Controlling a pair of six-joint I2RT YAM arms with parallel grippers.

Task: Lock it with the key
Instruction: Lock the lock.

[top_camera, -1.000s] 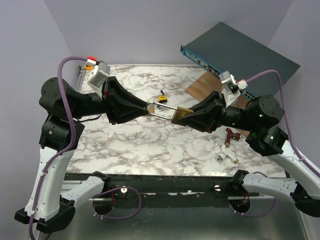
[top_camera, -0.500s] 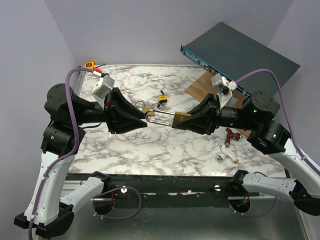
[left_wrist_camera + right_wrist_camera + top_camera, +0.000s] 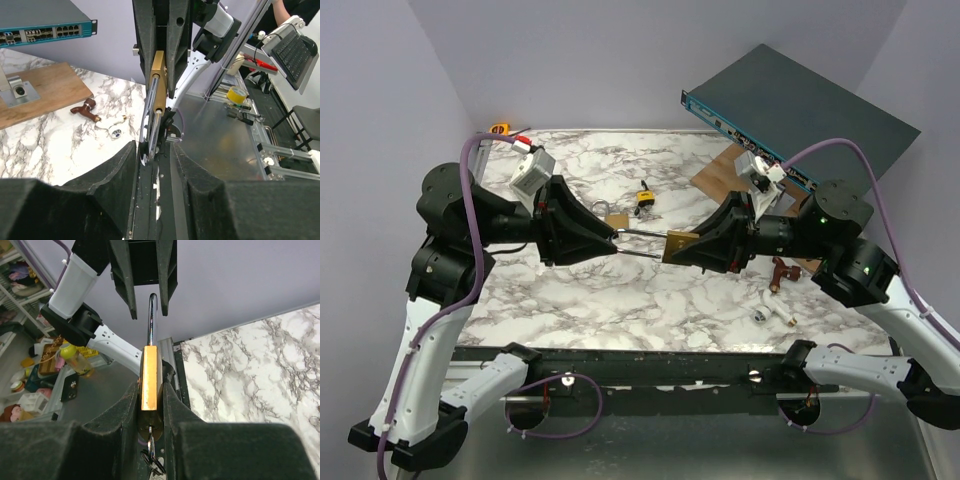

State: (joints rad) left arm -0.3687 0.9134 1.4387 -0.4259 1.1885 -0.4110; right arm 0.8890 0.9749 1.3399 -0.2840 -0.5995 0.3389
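While right pincer (image 3: pixel 694 248) clamps padlock (image 3: pixel 150 376), shackle (image 3: pixel 152 322) lies inside left pincer (image 3: pixel 610 238)

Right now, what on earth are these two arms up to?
A brass padlock hangs in the air between the two arms, above the marble table. The right gripper is clamped on its body. The left gripper has its fingers around the steel shackle, though how tightly is unclear. A key ring shows under the body. A smaller lock lies on the table behind.
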